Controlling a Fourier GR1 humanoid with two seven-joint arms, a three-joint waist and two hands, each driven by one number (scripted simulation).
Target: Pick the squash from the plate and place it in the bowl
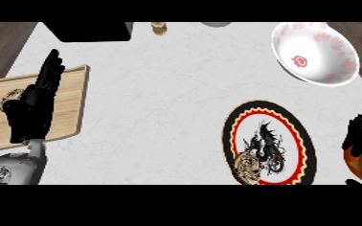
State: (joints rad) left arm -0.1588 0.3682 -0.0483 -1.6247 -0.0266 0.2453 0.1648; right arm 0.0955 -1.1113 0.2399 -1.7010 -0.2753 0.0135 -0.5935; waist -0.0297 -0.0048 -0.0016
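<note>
the right hand (353, 135) shows only at the right edge of the head view, just beside the plate (305, 139), with dark fingers curled round an orange shape that is most likely the squash (351, 160). so the squash appears to be off the plate and in that hand, low at the right edge, well short of the bowl (338, 67). most of it is cut off by the edge, so its long axis and which way it points cannot be told.

the plate lies flat on the surface (163, 86), black with a red ring and a dragon figure; a round, brown-and-black patterned object lies on its near left part. the bowl sits up and slightly left of the hand, near the far right corner, white with red marks, its opening facing up and ready to take the squash. judged from this, the lift is done and the carry toward the bowl is the step in hand.

the left hand (34, 105) rests at the left over a wooden board (71, 100), fingers straight and up, holding nothing, kept out of the way.
</note>
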